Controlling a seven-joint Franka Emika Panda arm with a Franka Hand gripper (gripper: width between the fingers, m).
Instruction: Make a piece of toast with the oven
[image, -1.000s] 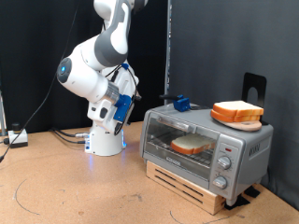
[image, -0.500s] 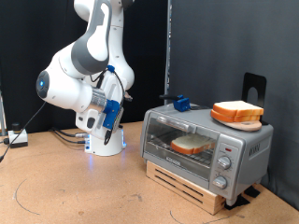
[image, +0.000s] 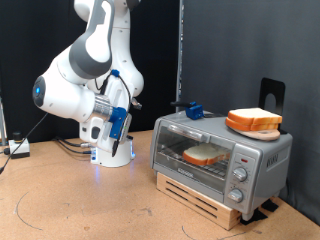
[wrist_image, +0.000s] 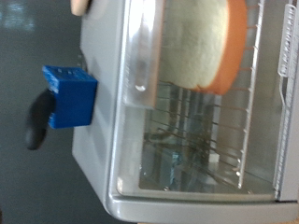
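The oven (image: 220, 155) stands on a wooden pallet at the exterior view's right, with its glass door shut. The piece of toast (image: 205, 154) lies on the wire rack inside, seen through the glass. The wrist view also shows the oven (wrist_image: 121, 177) and the toast (wrist_image: 201, 47) behind the door. My gripper (image: 117, 122) hangs at the arm's end, left of the oven and well apart from it. Its fingers do not show in the wrist view, and nothing shows between them.
A thicker pile of bread (image: 253, 121) lies on the oven's top, with a small blue block (image: 194, 110) and a black lever (wrist_image: 35, 121) beside it. Oven knobs (image: 240, 176) face front right. The robot base (image: 110, 152) and cables (image: 70, 145) are at the left on the wooden table.
The arm has swung left and down, away from the oven; over the last half second only slightly. The oven, toast and bread pile have not moved.
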